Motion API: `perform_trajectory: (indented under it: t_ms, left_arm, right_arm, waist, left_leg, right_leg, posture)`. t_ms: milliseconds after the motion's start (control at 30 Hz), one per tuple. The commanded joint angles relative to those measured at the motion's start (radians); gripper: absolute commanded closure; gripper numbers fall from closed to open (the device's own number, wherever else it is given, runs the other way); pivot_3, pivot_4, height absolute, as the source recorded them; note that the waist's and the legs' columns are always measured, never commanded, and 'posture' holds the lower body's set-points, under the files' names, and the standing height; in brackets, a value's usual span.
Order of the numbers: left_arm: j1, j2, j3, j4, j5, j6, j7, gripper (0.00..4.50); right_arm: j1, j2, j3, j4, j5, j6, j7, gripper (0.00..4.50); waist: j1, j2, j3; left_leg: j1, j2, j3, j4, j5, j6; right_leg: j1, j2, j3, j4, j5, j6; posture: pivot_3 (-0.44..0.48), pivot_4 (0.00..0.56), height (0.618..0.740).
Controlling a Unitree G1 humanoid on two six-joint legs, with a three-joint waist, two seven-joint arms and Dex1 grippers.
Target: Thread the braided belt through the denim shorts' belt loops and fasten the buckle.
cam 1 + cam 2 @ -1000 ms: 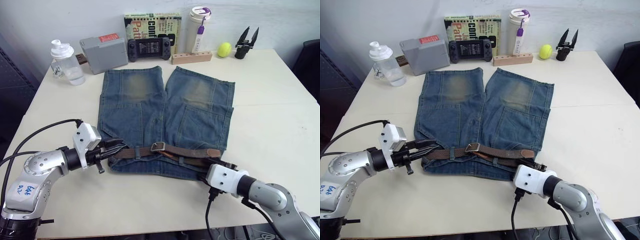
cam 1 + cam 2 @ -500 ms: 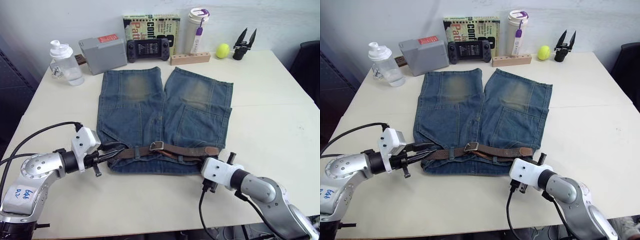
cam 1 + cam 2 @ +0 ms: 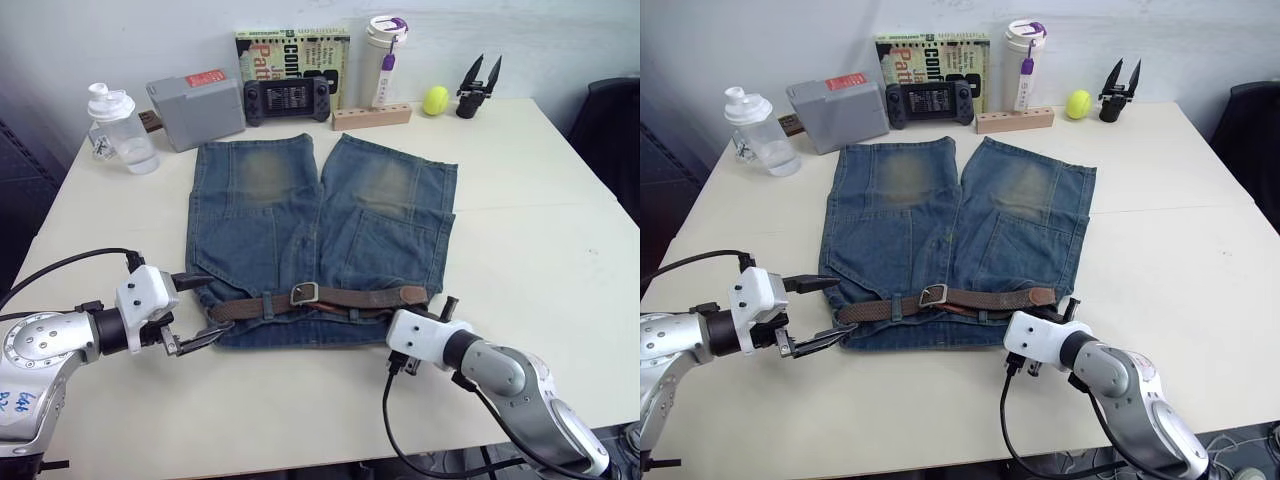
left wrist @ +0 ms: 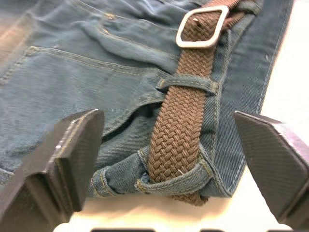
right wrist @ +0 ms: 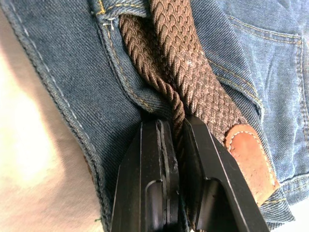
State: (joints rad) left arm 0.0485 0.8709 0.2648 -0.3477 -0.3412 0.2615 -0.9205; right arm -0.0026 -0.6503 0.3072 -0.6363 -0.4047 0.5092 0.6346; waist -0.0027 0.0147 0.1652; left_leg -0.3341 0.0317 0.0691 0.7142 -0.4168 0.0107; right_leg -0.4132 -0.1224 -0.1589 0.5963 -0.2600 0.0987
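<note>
The denim shorts (image 3: 300,220) lie flat on the table with the waistband toward me. The braided belt (image 3: 350,298) runs along the waistband through the belt loops (image 4: 188,83), and its silver buckle (image 3: 304,293) sits at the middle. The brown leather tip (image 3: 412,294) lies near the right hip. My left gripper (image 3: 212,306) is open, its fingers (image 4: 72,159) spread on either side of the belt's left end without touching it. My right gripper (image 5: 178,140) is shut on a strand of the belt at the shorts' right corner, beside the leather tip (image 5: 248,154).
Along the table's far edge stand a plastic bottle (image 3: 120,130), a grey box (image 3: 195,95), a game controller (image 3: 287,97), a book (image 3: 295,50), a tumbler (image 3: 382,60), a wooden block (image 3: 372,115), a yellow ball (image 3: 435,100) and a spare black gripper (image 3: 475,85).
My left gripper has let go of the belt's left end and spread wide. My right gripper has closed on the belt at the right hip. The camera has shifted.
</note>
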Motion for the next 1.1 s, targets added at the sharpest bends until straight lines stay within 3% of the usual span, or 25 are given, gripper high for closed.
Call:
perform_trajectory:
  t_ms: [33, 167, 433, 733, 767, 833, 1067, 1100]
  left_arm:
    - [-0.043, 0.004, -0.050, 0.041, 0.101, -0.089, 0.030, 0.01]
    - [-0.085, -0.005, -0.090, 0.083, 0.182, -0.148, 0.070, 0.01]
    - [-0.072, 0.017, -0.132, 0.032, 0.199, -0.135, 0.035, 0.01]
    - [-0.112, 0.043, -0.158, 0.028, 0.322, -0.161, 0.082, 0.01]
    - [-0.115, 0.032, -0.171, 0.019, 0.335, -0.166, 0.093, 0.42]
    - [-0.113, 0.007, -0.191, -0.009, 0.349, -0.159, 0.115, 0.73]
    - [-0.049, -0.039, -0.210, -0.073, 0.401, -0.151, 0.168, 3.72]
    - [-0.035, -0.039, -0.206, -0.070, 0.413, -0.157, 0.177, 3.72]
  right_arm:
    - [0.006, 0.020, 0.032, 0.031, -0.011, 0.020, 0.007, 4.50]
    - [0.005, 0.029, 0.034, 0.029, -0.020, 0.023, 0.010, 4.50]
    - [0.008, 0.037, 0.035, 0.027, -0.027, 0.025, 0.011, 4.50]
    - [0.008, 0.058, 0.045, 0.022, -0.031, 0.032, 0.012, 4.50]
    - [0.009, 0.057, 0.045, 0.021, -0.032, 0.032, 0.013, 4.50]
    - [0.008, 0.059, 0.048, 0.023, -0.033, 0.033, 0.014, 4.50]
    - [-0.001, 0.077, 0.066, 0.030, -0.041, 0.040, 0.017, 4.50]
    - [-0.004, 0.079, 0.067, 0.032, -0.042, 0.041, 0.018, 4.50]
  waist:
    - [-0.001, 0.000, 0.000]
    - [-0.002, 0.000, 0.000]
    - [-0.001, 0.000, 0.000]
    - [-0.002, 0.000, 0.000]
    - [-0.002, 0.000, 0.000]
    - [-0.002, 0.000, 0.000]
    - [-0.003, 0.000, 0.000]
    - [-0.004, 0.000, 0.000]
  left_leg:
    - [0.000, 0.000, 0.000, 0.000, 0.000, 0.000]
    - [0.000, 0.001, 0.001, -0.001, 0.000, 0.000]
    - [0.000, 0.001, 0.001, 0.000, 0.000, 0.000]
    - [0.000, 0.001, 0.001, 0.000, 0.000, 0.000]
    - [0.000, 0.001, 0.001, 0.000, 0.000, 0.000]
    - [0.000, 0.001, 0.001, 0.000, 0.000, 0.000]
    - [0.000, 0.001, 0.001, 0.000, 0.000, 0.000]
    - [0.000, 0.001, 0.001, 0.000, 0.000, 0.000]
  right_leg:
    - [0.000, 0.000, 0.000, 0.000, 0.000, 0.000]
    - [-0.001, 0.001, 0.000, 0.000, 0.000, 0.000]
    - [0.000, 0.001, 0.001, 0.000, 0.000, 0.000]
    - [0.000, 0.001, 0.001, 0.000, 0.000, 0.000]
    - [-0.001, 0.001, 0.001, 0.000, 0.000, 0.000]
    - [-0.001, 0.001, 0.001, 0.000, 0.000, 0.000]
    - [-0.001, 0.001, 0.001, 0.000, 0.000, 0.000]
    - [-0.001, 0.001, 0.001, 0.000, 0.000, 0.000]
  posture:
    - [0.000, 0.150, 0.726]
    - [0.000, 0.150, 0.726]
    - [0.000, 0.150, 0.726]
    - [0.000, 0.150, 0.726]
    - [0.000, 0.150, 0.726]
    - [0.000, 0.150, 0.726]
    - [0.000, 0.150, 0.726]
    - [0.000, 0.150, 0.726]
